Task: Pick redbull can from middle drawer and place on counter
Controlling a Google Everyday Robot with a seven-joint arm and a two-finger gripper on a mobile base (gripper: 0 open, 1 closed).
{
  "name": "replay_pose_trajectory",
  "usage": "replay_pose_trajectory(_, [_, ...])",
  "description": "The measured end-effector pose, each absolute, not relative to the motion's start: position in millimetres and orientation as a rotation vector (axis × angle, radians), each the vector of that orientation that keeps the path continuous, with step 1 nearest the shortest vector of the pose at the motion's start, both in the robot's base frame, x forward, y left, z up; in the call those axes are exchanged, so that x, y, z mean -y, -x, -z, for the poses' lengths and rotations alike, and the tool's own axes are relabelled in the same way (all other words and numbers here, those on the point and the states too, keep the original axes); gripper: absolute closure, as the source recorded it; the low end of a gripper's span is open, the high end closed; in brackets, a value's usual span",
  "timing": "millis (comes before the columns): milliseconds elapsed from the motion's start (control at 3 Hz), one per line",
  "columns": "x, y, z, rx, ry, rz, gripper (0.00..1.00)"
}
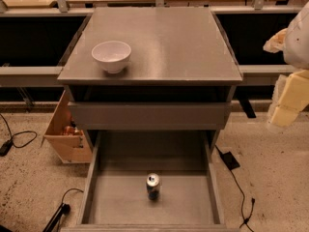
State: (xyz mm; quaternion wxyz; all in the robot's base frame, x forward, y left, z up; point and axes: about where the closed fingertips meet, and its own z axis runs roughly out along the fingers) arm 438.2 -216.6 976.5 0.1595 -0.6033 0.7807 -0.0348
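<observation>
While the redbull can (153,186) stands in the middle drawer (116,199), the claw (284,111) hangs right, grip unclear.

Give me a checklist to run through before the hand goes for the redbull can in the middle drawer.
1. The middle drawer is pulled open: ok.
2. The redbull can stands upright on the drawer floor, near the front, with nothing touching it: ok.
3. The drawer above is shut and does not cover the can: ok.
4. The counter has free space; the white bowl sits only near its front left corner: ok.
5. The hand is lined up over the can: not ok. It is at the right edge of the view, away from the drawer.
</observation>
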Motion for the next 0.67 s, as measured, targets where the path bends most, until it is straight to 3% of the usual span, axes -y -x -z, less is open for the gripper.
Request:
replay_pose_trajectory(333, [216.6,-438.2,-976.5,-2.231,1.724,0.099,0.0])
replay_pose_trajectory(667, [224.3,-440.3,-917.8,-2.147,1.666,-0.051,0.0])
